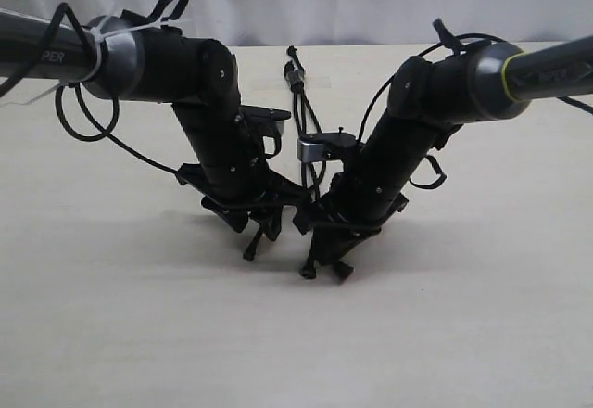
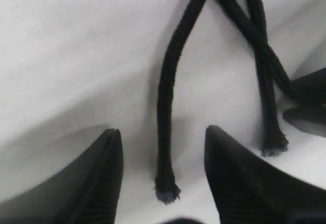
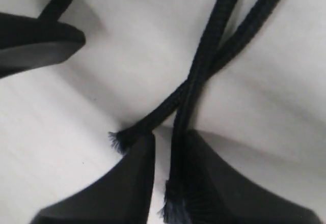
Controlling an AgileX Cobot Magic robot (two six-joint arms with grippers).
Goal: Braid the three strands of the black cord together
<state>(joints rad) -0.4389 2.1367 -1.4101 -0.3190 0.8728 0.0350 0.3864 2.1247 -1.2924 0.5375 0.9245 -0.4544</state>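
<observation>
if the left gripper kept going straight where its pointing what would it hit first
Most likely the strand whose frayed end lies between the open fingers of the left gripper, and the table right under it. Depth is unclear, so both may come at once.

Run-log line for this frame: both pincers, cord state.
left pincer: open, straddling one thin black rope strand | right pincer: narrow around second black strand, clamp unclear | third strand crosses it
</observation>
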